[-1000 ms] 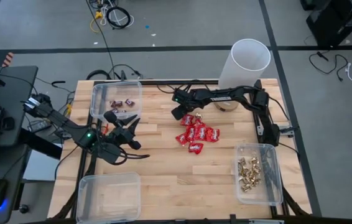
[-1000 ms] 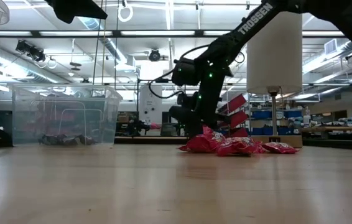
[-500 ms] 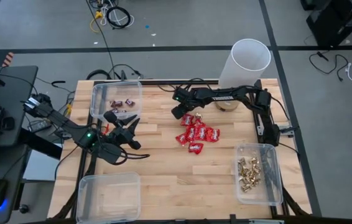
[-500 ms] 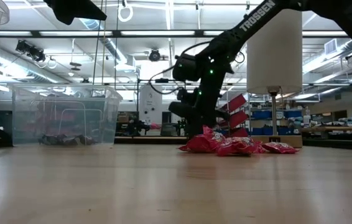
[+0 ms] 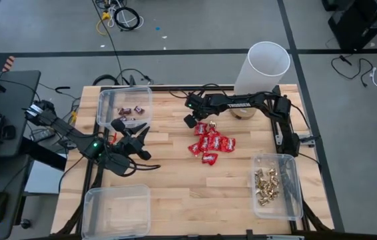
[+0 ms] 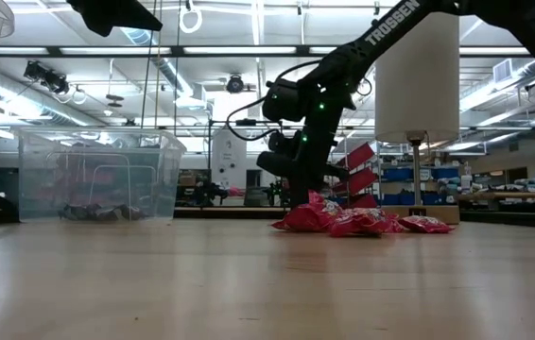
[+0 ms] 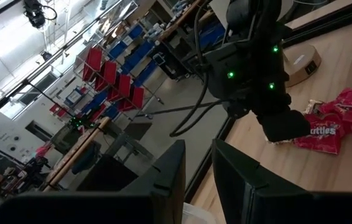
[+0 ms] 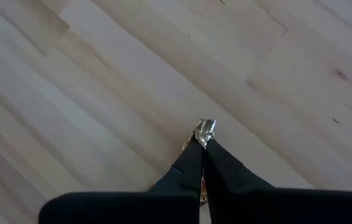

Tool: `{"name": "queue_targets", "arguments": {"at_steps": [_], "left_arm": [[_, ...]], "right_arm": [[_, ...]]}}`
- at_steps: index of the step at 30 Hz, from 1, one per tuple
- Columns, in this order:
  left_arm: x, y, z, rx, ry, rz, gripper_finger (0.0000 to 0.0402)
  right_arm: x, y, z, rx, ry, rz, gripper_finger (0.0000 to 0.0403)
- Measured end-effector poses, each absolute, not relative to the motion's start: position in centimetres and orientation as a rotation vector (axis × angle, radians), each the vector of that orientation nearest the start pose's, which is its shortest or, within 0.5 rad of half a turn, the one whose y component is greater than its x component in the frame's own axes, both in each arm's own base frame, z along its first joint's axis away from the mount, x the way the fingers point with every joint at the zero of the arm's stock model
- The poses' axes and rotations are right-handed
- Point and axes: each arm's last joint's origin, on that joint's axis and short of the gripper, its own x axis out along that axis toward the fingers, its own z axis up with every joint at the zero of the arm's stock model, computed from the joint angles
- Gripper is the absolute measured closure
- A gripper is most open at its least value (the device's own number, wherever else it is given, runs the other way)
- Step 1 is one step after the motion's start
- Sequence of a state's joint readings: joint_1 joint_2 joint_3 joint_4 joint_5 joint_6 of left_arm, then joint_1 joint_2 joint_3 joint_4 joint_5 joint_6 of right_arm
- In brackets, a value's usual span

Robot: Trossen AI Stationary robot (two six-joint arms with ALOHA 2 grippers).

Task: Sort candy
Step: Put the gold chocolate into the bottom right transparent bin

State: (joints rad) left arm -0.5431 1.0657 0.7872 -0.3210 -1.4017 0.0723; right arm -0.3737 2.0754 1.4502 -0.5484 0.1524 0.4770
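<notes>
Wood table (image 8: pixel 101 93), gold-foil piece (image 8: pixel 205 132) between fingers (image 8: pixel 191 163)

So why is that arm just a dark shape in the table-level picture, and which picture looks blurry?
Low view: ceiling lights behind silhouette the right arm; the near tabletop is soft. Right wrist view: the gold-foil piece between the jaws looks sharp and glints.

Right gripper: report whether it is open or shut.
Shut. In the right wrist view the right gripper has its fingers pressed together, pinching a gold-foil candy at their tips.
</notes>
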Motion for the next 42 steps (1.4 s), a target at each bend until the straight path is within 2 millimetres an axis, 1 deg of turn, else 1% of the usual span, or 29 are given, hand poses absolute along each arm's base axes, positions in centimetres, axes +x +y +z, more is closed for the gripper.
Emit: {"name": "queue_targets", "arguments": {"at_steps": [14, 17, 20, 24, 27, 32, 35, 38, 40, 42], "left_arm": [[19.0, -8.1, 28.4, 0.578, 0.379, 0.822, 0.0319], [19.0, -8.1, 28.4, 0.578, 0.379, 0.822, 0.0319], [19.0, -8.1, 28.4, 0.576, 0.378, 0.821, 0.0319], [19.0, -8.1, 28.4, 0.575, 0.378, 0.821, 0.0319], [19.0, -8.1, 28.4, 0.575, 0.378, 0.822, 0.0319], [19.0, -8.1, 28.4, 0.575, 0.378, 0.822, 0.0319], [19.0, -8.1, 28.4, 0.575, 0.378, 0.822, 0.0319], [19.0, -8.1, 28.4, 0.575, 0.378, 0.822, 0.0319], [19.0, -8.1, 28.4, 0.574, 0.377, 0.822, 0.0319], [19.0, -8.1, 28.4, 0.572, 0.376, 0.822, 0.0319]], "right_arm": [[38.9, -15.6, 15.1, 0.519, 1.065, -0.690, 0.0403], [38.8, -15.6, 15.5, 0.506, 1.059, -0.690, 0.0403], [38.7, -15.5, 16.5, 0.482, 1.034, -0.711, 0.0403], [38.5, -15.0, 18.5, 0.456, 0.987, -0.693, 0.0403], [38.3, -14.2, 20.3, 0.413, 0.956, -0.665, 0.0403], [37.4, -12.0, 24.4, 0.319, 0.900, -0.584, 0.0403], [36.2, -10.3, 27.1, 0.256, 0.888, -0.523, 0.0403], [34.4, -8.0, 29.6, 0.210, 0.901, -0.434, 0.0403], [33.2, -6.3, 30.9, 0.166, 0.933, -0.362, 0.0403], [31.8, -4.6, 31.8, 0.126, 0.989, -0.312, 0.0403]]}}
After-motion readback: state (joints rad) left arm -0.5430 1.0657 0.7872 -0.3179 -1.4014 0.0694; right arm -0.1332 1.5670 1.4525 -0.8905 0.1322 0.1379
